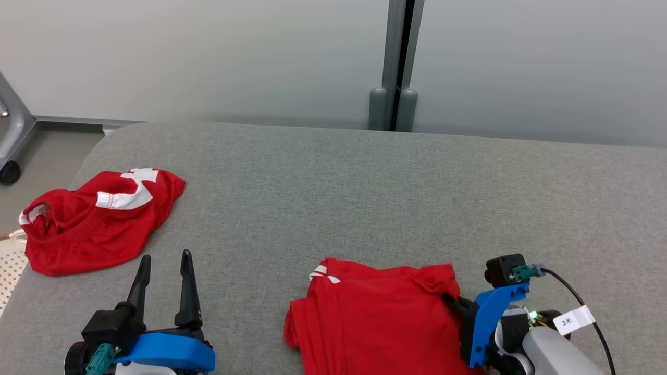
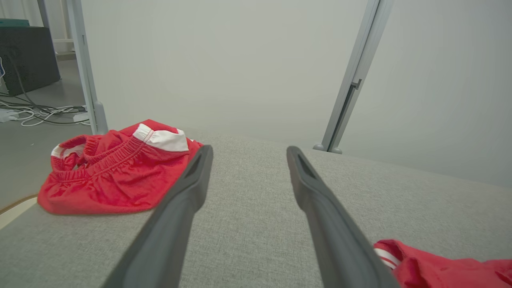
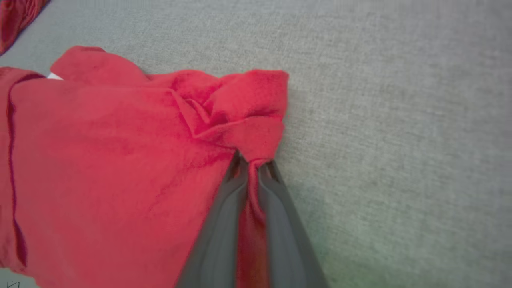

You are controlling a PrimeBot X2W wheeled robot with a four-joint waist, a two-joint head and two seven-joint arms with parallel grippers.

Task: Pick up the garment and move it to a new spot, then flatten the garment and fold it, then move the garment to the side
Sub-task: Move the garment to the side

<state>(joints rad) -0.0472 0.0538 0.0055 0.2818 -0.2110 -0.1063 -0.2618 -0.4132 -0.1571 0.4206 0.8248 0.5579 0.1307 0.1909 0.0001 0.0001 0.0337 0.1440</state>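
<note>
Pinching a bunched corner of the red garment (image 3: pixel 100 160) in the right gripper (image 3: pixel 252 166), jaws drawn narrow on a strip of cloth squeezed between them. Leaving the rest of it spread mostly flat to the left of those jaws in the right wrist view, on the grey padded surface (image 1: pixel 365 198). Holding wide apart the jaws of the left gripper (image 1: pixel 164 258), over bare grey fabric. Showing, beyond and left of those open jaws, a second red garment (image 1: pixel 94 224) with white trim, crumpled, well apart from the fingertips.
</note>
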